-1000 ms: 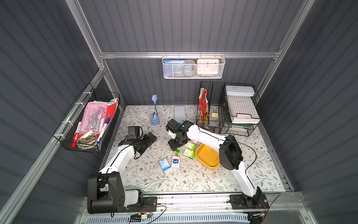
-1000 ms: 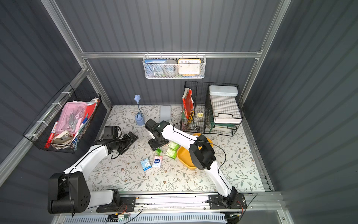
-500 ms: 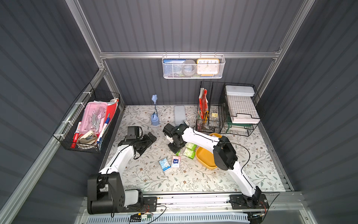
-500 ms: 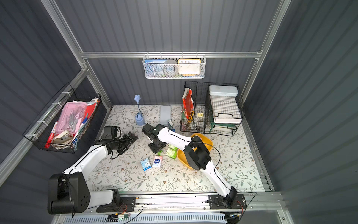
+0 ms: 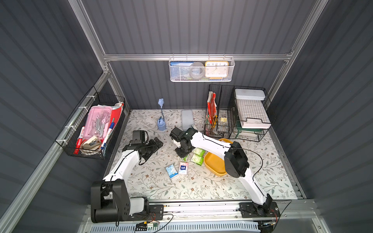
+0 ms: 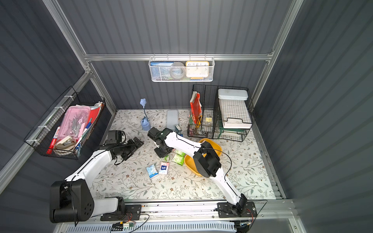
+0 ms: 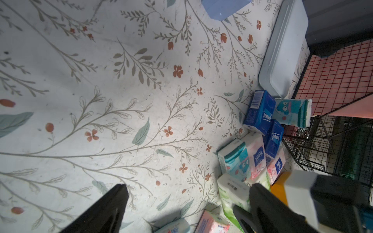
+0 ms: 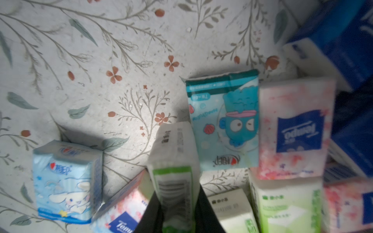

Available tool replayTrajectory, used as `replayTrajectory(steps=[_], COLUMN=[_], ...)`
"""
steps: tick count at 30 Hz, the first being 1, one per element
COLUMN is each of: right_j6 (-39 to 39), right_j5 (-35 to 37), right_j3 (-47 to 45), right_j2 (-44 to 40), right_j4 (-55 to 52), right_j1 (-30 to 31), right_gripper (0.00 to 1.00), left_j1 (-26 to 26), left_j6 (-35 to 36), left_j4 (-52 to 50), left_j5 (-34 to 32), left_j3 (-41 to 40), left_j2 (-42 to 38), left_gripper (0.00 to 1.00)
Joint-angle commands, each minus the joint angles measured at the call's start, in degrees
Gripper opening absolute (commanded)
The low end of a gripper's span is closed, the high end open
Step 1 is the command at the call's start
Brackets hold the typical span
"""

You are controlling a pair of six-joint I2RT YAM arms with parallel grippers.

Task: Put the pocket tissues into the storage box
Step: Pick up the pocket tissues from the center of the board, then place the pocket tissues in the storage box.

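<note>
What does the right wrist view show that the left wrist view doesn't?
Right wrist only: the barcode on the green-and-white packet in the right tool.
Left wrist only: the left tool, open with nothing between its fingers; the grey-blue case; the black wire basket; a sliver of the yellow storage box.
Both: the teal cartoon packet lying flat, the pink-and-white packet beside it, dark blue packets and the floral mat.

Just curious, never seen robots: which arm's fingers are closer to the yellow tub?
Right. The right fingers, shut on a green-and-white packet, are just across two green packets from the yellow tub; the left fingers, open, are farther out beyond them.
</note>
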Motion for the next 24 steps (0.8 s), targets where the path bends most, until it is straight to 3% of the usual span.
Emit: replayTrajectory(steps=[1,8,13,16,24], right_j6=[2.60,14.03,25.55,29.86,38.71], right_j5=[0.93,2.55,2.54,3.41,8.47], right_j3=[-1.24,-8.56,-19.85,-26.50,-38.16], right_j2=[-6.11,-15.28,-25.26,-31.01,-42.79], right_j4=[0.68,0.78,2.13,3.17,0.73], right_j1=[-0.39,-4.45,-11.78,-16.12,-25.11], right_gripper=[0.15,0.16,0.16,0.16,0.16], left_j1=[0.42,-1.17,-8.01,-12.81,-19.65], left_j6=[2.98,2.41,4.70,6.26,6.33], left_j4=[-0.86,0.41,-1.15,-2.05,-1.67], left_j5=[-0.65,1.56,-0.16,-1.84,-3.24], left_j3=[2.56,4.85,9.30,12.41,15.92], left_j2=[-0.67,0.80,4.37,7.07,11.35], left_gripper=[0.99,0.99,0.99,0.99,0.99])
